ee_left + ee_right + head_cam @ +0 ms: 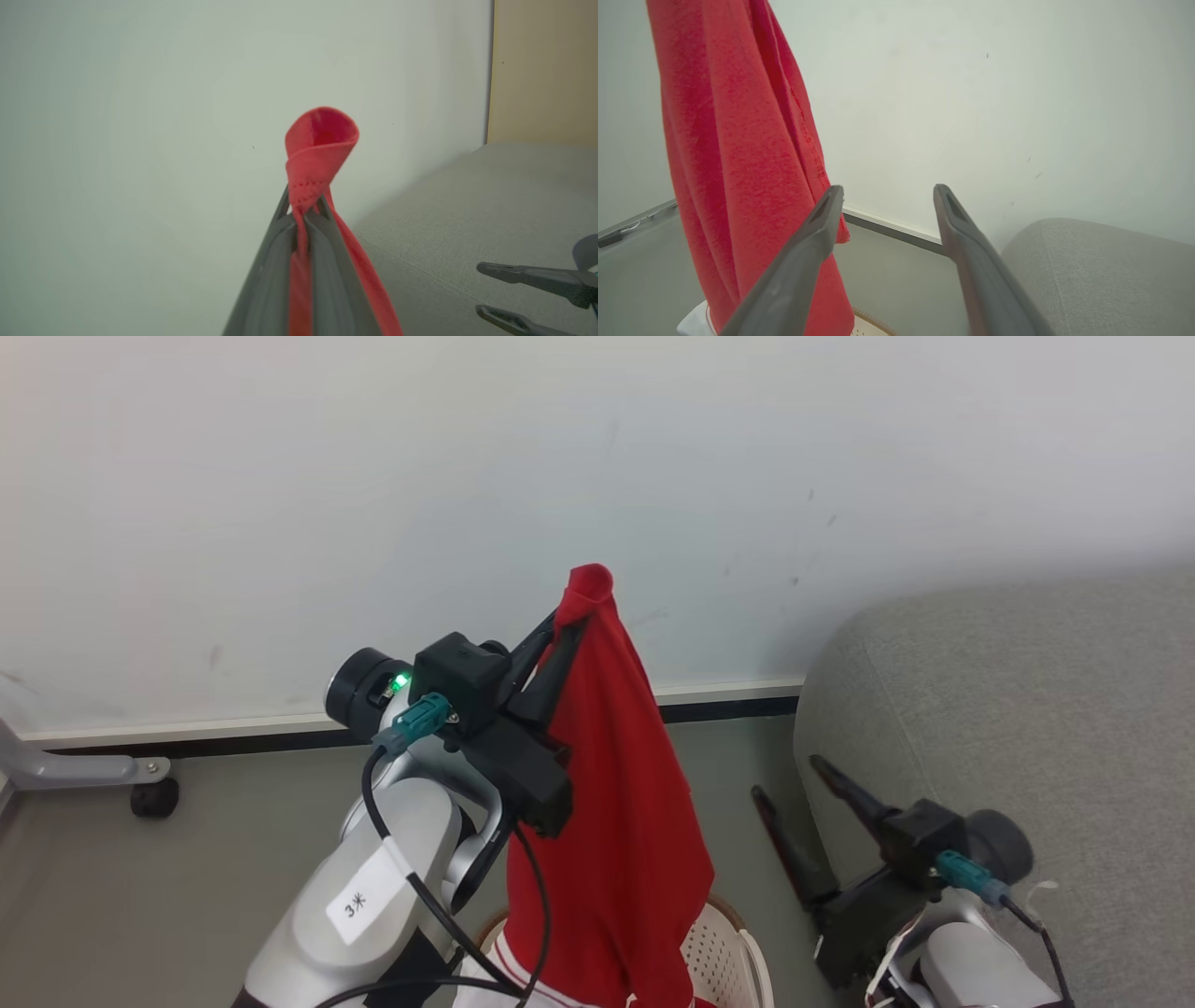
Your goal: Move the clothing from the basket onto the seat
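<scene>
My left gripper (571, 616), its two long dark fingers raised high, is clamped on a fold of the bright red soft fabric garment (616, 821). In the left wrist view a small loop of hem pokes out above the pinched tips. I hold it by that one top edge so the cloth hangs in a long drape and, I judge, can lift clear of the cream-white perforated plastic laundry basket (724, 947), whose rim shows beneath the garment's white-banded lower end. Whether that end is fully out of the basket I cannot tell, since it runs off the bottom of the head view. My right gripper (784, 777) has its fingers spread with nothing between them, low and just beside the large grey fabric-upholstered sofa (1027, 709). The sofa lies to my right, so I reckon the next move is to close my right gripper on the cloth before my left lets go.
</scene>
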Available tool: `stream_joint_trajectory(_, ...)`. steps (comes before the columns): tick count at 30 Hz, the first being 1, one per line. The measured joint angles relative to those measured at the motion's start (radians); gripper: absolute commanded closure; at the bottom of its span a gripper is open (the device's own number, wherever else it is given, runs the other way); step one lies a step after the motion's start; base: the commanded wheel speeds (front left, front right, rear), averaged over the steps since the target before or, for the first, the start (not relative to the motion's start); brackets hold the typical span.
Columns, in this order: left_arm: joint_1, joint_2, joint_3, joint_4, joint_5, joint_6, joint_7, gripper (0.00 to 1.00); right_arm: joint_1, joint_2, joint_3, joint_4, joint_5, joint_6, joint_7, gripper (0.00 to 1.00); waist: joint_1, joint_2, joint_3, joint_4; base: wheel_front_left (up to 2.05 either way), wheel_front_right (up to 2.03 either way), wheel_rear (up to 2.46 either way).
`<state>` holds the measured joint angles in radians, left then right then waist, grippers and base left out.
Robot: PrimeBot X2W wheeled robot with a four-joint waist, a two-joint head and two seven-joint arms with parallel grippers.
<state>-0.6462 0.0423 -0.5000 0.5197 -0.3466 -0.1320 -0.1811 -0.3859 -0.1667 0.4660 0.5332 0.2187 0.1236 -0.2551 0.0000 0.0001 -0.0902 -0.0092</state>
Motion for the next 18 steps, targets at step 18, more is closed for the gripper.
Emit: stream_joint_trajectory(18, 0.000, 0.002, -0.070, -0.117, -0.047, 0.000, 0.047, 1.00, -0.158, -0.128, 0.380, 0.053, 0.161, 0.001, 0.000, 0.00, 0.0000, 0.0000, 0.008, 0.034, 0.00, 0.00, 0.00)
